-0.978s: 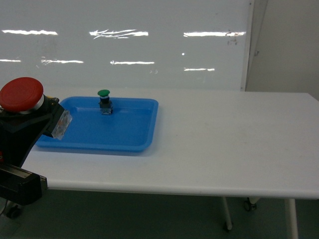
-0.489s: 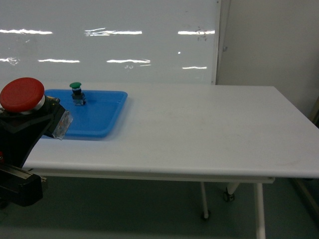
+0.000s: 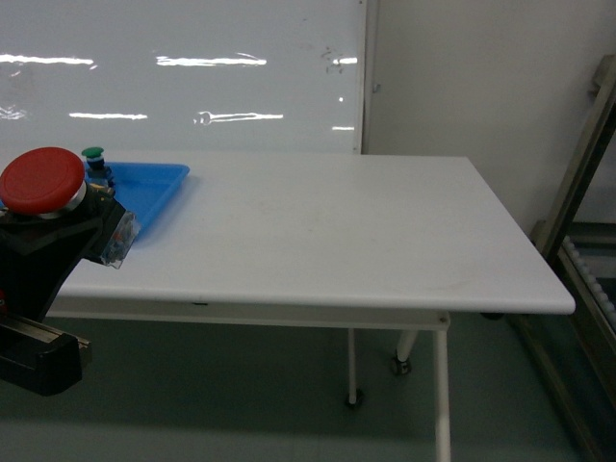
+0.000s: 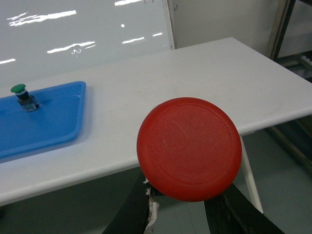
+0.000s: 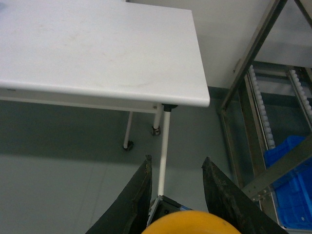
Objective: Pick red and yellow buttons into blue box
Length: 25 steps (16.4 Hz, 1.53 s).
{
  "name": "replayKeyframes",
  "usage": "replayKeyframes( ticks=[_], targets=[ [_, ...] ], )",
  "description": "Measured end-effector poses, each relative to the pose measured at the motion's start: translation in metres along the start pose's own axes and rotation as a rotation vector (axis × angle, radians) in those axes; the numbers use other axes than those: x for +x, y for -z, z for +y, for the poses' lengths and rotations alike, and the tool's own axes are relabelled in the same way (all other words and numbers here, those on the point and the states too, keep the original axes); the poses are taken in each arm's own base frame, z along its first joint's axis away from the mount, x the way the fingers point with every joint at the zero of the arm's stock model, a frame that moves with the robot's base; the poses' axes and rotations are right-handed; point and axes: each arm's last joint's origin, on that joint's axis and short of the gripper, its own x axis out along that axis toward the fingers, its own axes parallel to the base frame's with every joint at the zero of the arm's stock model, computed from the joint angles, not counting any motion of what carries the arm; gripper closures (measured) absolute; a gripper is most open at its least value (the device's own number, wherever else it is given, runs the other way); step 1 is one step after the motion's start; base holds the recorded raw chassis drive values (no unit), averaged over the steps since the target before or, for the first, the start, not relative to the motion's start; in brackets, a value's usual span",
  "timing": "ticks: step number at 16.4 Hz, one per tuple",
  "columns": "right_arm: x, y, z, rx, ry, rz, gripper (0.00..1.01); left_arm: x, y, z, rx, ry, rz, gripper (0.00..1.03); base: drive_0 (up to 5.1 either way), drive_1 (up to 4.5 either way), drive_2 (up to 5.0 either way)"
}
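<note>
The red button [image 3: 40, 180] sits at the left edge of the head view, above the table's front edge, with my left gripper [image 3: 82, 223] shut on its dark body. Its cap [image 4: 189, 148] covers the middle of the left wrist view and hides the fingertips. The yellow button [image 5: 191, 225] shows at the bottom of the right wrist view, its dark body held between the black fingers of my right gripper [image 5: 177, 161], over the floor. The blue box [image 3: 154, 188] lies on the table's far left; my right gripper does not show in the head view.
A green-capped button [image 3: 93, 159] stands in the blue box [image 4: 48, 131]. The white table [image 3: 318, 241] stretches to the right. A metal rack [image 3: 589, 183] stands past its right end, with a blue bin [image 5: 292, 195] low in it.
The head view has swung right: the blue box slid from centre-left to the far left edge and the rack came into view. The red button stays in my left gripper.
</note>
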Motion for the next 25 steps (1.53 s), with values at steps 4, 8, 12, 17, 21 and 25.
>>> replayKeyframes(
  ticks=[4,8,12,17,21,25],
  targets=[
    [0.0000,0.0002,0.0000,0.000,0.000,0.001,0.72,0.0000,-0.0001,0.0000,0.000,-0.001,0.000,0.84,4.9,-2.92,-1.9],
    [0.0000,0.0002,0.0000,0.000,0.000,0.001,0.72,0.0000,0.0000,0.0000,0.000,-0.001,0.001,0.84,4.9,-2.51,-2.5],
    [-0.0001,0.0002,-0.0001,0.000,0.000,0.000,0.72,0.0000,0.0001,0.0000,0.000,0.000,0.002,0.84,5.0,-2.48,-2.5],
    [-0.0001,0.0004,0.0000,-0.001,0.000,0.002,0.72,0.0000,0.0003,0.0000,0.000,0.000,0.003,0.84,4.8,-2.53,-2.5],
    [-0.0001,0.0003,-0.0001,0.000,0.002,0.001,0.72,0.0000,-0.0001,0.0000,0.000,0.000,-0.001,0.84,4.9,-2.50,-2.5],
    [-0.0001,0.0003,-0.0001,0.000,0.001,0.001,0.72,0.0000,0.0001,0.0000,0.000,-0.001,0.002,0.84,4.9,-2.45,-2.5]
  ],
)
